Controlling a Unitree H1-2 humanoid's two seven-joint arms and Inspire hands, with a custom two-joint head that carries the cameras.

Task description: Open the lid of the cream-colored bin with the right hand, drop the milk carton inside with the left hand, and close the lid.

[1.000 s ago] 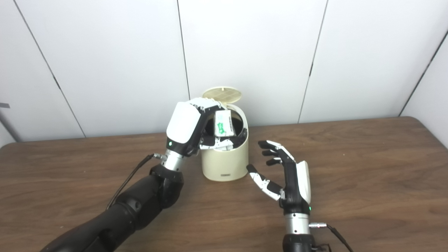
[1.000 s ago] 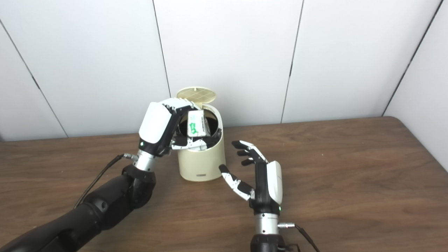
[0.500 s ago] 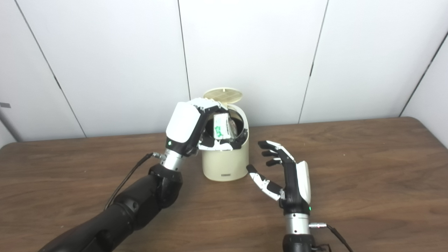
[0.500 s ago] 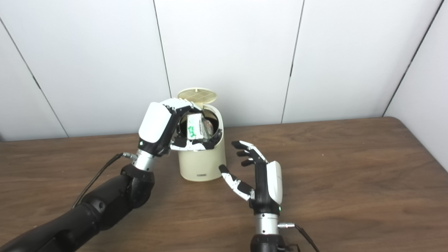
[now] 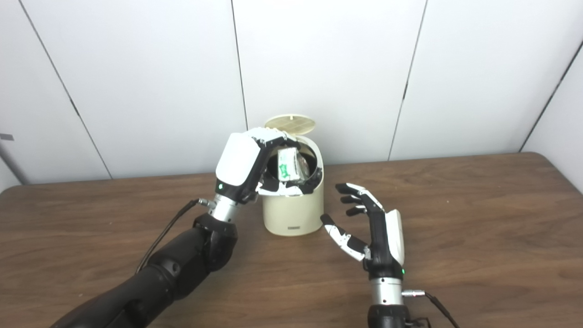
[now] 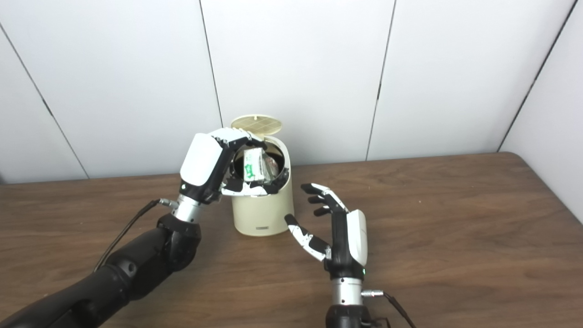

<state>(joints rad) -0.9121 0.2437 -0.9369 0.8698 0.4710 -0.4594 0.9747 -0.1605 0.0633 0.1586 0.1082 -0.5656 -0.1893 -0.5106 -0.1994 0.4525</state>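
Bin: the cream-coloured round plastic bin [image 5: 294, 207] stood at the far middle of the brown wooden table [image 5: 478, 228], its ribbed round lid [image 5: 290, 123] tipped up and open at the back.
Carton: the small white milk carton with green print [image 5: 287, 165] sat tilted in the bin's mouth; over the last second it had turned and sunk lower between the rim walls.
Left hand: the left hand [image 5: 248, 166] was curled over the near-left rim, fingers closed around the carton, though whether they gripped firmly I could not tell.
Right hand: the right hand [image 5: 371, 228] rested just right of the bin, fingers spread, holding nothing, unmoved across the second.
Meaning: the carton was judged to be at the point of release; the drop and closing the lid remained.
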